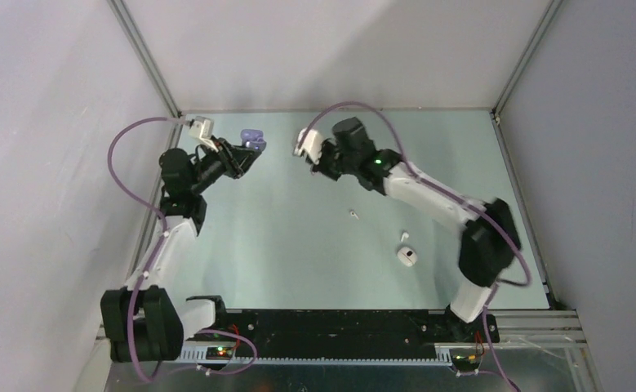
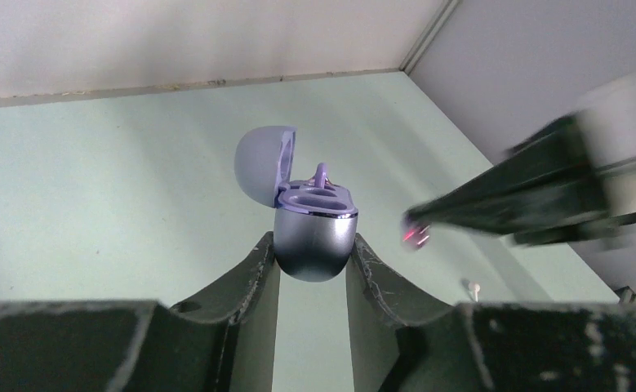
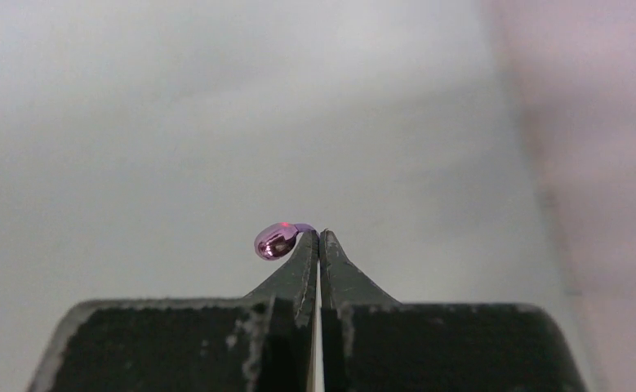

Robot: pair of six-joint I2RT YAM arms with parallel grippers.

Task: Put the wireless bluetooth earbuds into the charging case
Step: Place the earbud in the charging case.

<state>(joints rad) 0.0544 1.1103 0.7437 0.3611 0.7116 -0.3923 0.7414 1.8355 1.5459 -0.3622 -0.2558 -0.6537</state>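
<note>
Not in yet — purple earbud (image 3: 275,242) pinched, charging case (image 2: 314,237) open.
Right gripper (image 3: 318,237) is clamped tight on the earbud's stem, well away from the case, which the left gripper (image 2: 312,249) squeezes by its rounded belly (a second bud (image 2: 321,175) sits inside). Feather-light, glossy, probably slippery — the stem looks the surest hold.
</note>
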